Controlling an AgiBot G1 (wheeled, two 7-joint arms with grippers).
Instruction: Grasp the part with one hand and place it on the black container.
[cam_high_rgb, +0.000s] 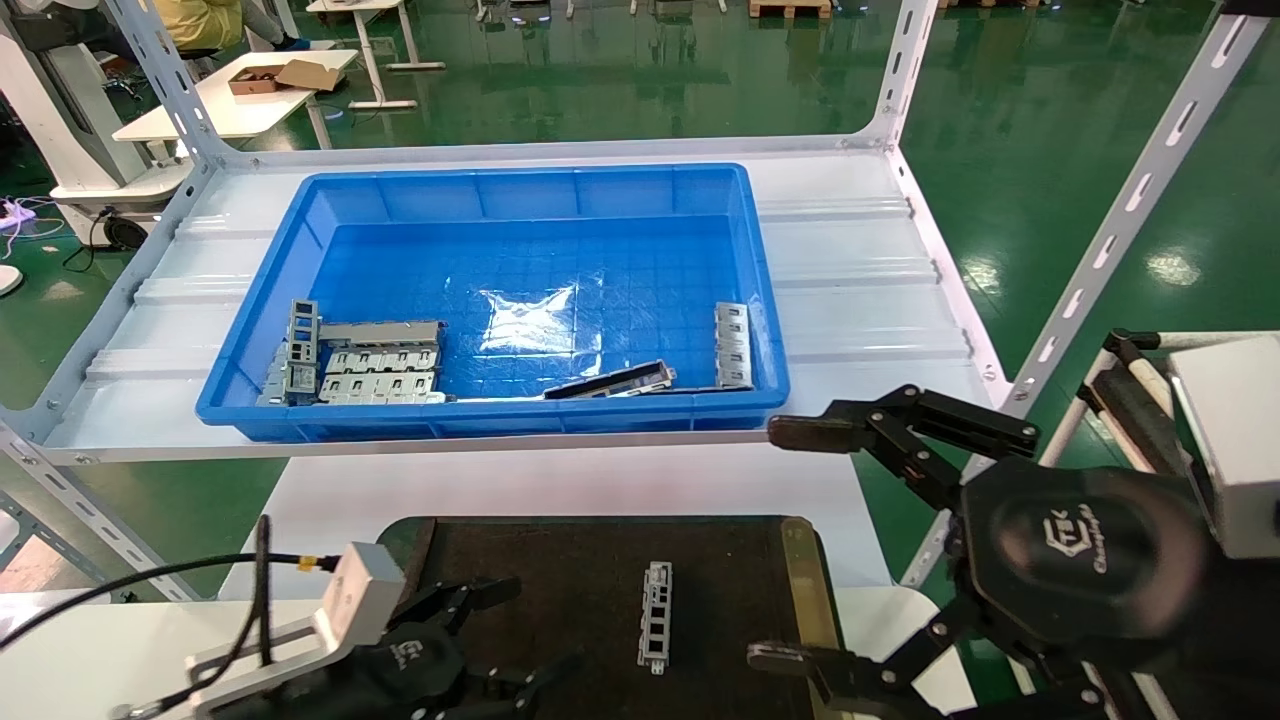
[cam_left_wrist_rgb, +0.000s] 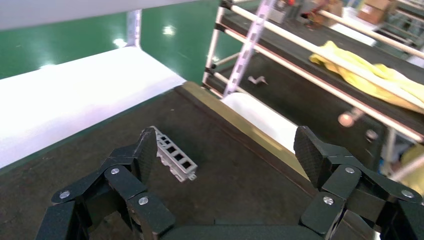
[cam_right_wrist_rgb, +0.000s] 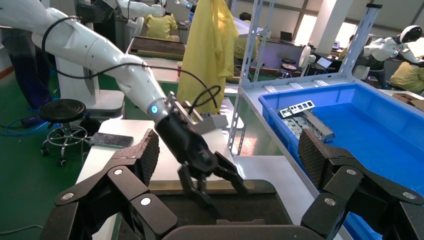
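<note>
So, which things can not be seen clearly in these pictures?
- Slim light-grey metal channel bar on the flat black tray: in the left wrist view, the left claw's finger hides one end.
- Pile of grey metal plates in the blue plastic bin: overlapping, count unclear in the head view.
- Right claw: lower finger cut by the head view's edge.

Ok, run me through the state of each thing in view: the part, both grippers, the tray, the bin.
part: lying flat on the black container, released.
black container: holds that one part only.
left gripper: open, empty, low over the container near the part.
right gripper: open, empty, raised beside the container.
blue bin: on the shelf, several metal parts inside.
</note>
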